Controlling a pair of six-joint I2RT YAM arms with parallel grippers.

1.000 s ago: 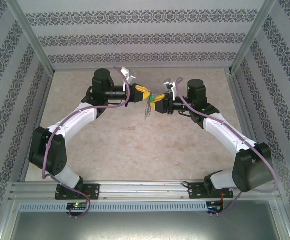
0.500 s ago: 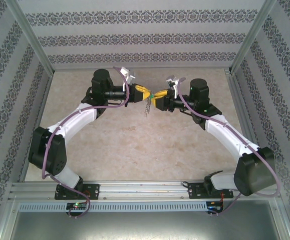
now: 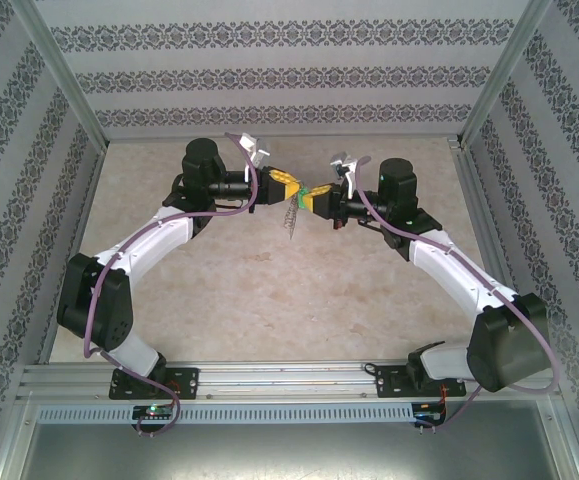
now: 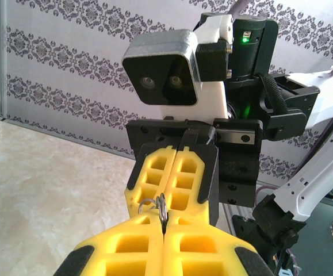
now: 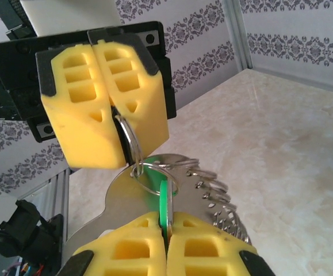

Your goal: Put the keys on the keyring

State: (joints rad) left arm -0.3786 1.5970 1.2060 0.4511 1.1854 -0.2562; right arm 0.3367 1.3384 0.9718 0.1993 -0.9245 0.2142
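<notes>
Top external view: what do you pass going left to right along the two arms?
left arm's elbow → left arm's wrist motor → left gripper → right gripper → right arm's wrist motor → right arm's elbow. The keyring hangs under where the fingertips meet, so it is left out.

Both jaws meet head-on above the table (image 3: 269,290); free room all around.

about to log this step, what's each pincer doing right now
left pincer: shut on the keyring
right pincer: shut on the green key
</notes>
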